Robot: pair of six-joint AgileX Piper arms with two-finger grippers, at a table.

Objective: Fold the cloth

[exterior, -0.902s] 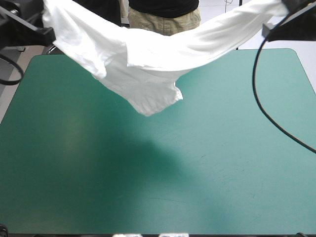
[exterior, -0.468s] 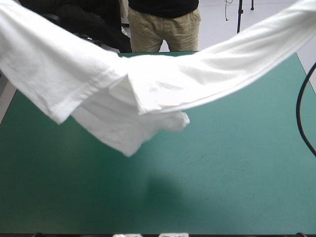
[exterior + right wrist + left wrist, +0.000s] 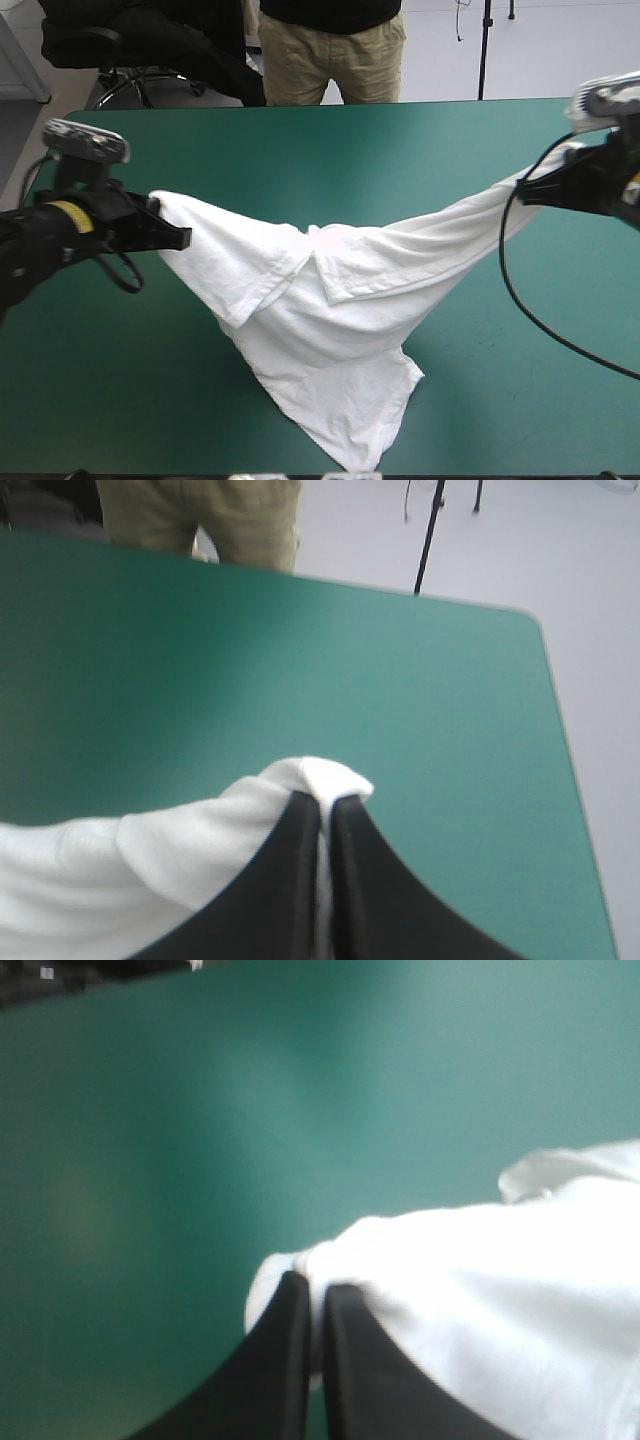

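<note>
The left gripper (image 3: 314,1285) has its two black fingers pressed all but together on a bunched edge of the white T-shirt (image 3: 340,300), and the right gripper (image 3: 322,800) pinches another small tuft of the same garment in the same way, so each holds only a narrow bite of fabric. Nearest the robot, the shirt's lowest corner lies on the table (image 3: 300,150) right at its near edge. From there the body widens upward into a rumpled triangle resting on the teal-green cover, with a flap doubled over near the middle. Beyond that, the cloth rises to the two grippers, broad toward the left one and drawn into a thin, rope-like band toward the right one. The far half of the table is bare. Several things could go wrong from here. Because each grip is so small, a further pull apart might tug a tuft free and drop that side. The near corner could slide off the table edge if the shirt is dragged toward the robot. The doubled flap and the twisted band would likely be pressed in as creases if the shirt were laid down as it hangs, giving a crooked fold. By count: one T-shirt, two grippers with two fingers each, and one table.
</note>
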